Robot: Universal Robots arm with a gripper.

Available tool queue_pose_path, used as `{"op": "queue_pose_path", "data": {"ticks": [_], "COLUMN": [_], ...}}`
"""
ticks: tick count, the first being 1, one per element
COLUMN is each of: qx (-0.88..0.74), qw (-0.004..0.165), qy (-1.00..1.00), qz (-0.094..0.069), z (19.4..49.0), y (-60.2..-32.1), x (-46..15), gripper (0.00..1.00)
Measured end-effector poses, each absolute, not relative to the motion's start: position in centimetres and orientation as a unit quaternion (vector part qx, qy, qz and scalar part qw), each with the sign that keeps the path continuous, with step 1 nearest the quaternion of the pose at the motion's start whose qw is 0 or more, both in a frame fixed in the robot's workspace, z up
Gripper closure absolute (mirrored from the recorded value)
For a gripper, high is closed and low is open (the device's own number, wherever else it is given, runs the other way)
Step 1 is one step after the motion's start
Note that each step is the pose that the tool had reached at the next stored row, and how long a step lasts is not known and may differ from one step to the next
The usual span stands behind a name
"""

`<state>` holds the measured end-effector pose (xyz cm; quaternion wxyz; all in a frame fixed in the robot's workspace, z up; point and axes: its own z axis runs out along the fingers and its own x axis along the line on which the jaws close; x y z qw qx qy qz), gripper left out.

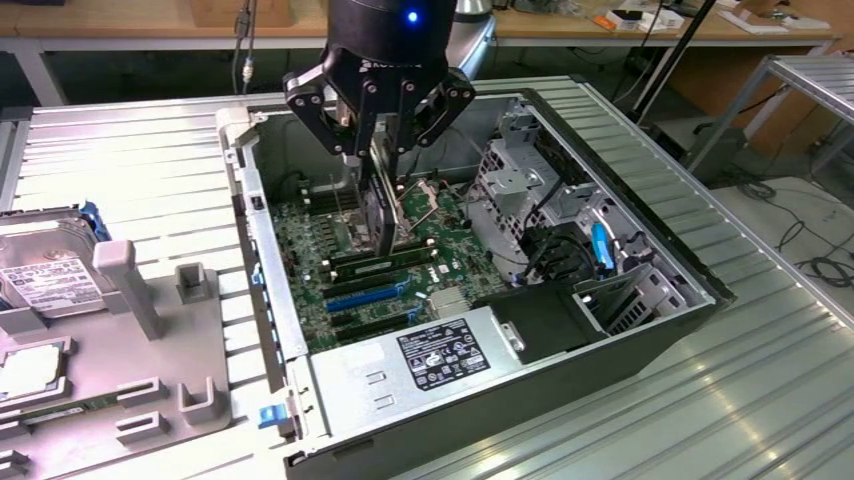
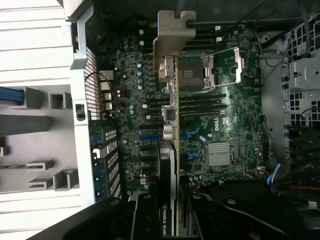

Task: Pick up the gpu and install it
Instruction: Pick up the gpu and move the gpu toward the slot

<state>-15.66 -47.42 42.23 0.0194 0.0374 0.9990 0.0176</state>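
**Card held on edge over the open computer**

The tool [image 1: 383,150] hangs inside the open computer case [image 1: 254,235], which lies on its side on the ribbed metal bench [image 1: 761,400], about midway between the bench's edges at the exterior view's left and right. Its jaws are drawn in partway and clamp the gpu [image 1: 379,205] by its flat faces, one of the fingers [image 2: 147,220] on each side.

The gpu stands on its long edge, upright, above the motherboard [image 1: 318,250]. In the wrist view it shows edge-on as a thin line, with its silvery bracket [image 2: 172,35] at the end farthest from the tool and beside the processor socket [image 2: 195,75]. Its lower edge is well above the slots, and in the wrist view the card crosses over the blue slot [image 1: 367,297]. It does not touch the board.

Inside the case, the power supply [image 1: 441,360] with its white label lies along the wall nearest the exterior view's camera. The perforated drive cage [image 1: 514,185] and a blue cable [image 1: 597,250] sit toward the wall on the exterior view's right.

Outside the case, toward the bench's edge at the exterior view's left, a grey fixture [image 1: 147,330] lies flat. A silver hard drive [image 1: 40,275] rests at its far side, well apart from the tool.
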Motion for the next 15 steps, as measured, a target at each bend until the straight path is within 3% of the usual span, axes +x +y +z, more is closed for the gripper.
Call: {"op": "queue_pose_path", "data": {"ticks": [15], "qx": [0.037], "qw": [0.019], "qy": [0.999], "qz": [0.018], "z": [42.2], "y": [-47.4], "x": [-13.6], "gripper": [0.73]}}
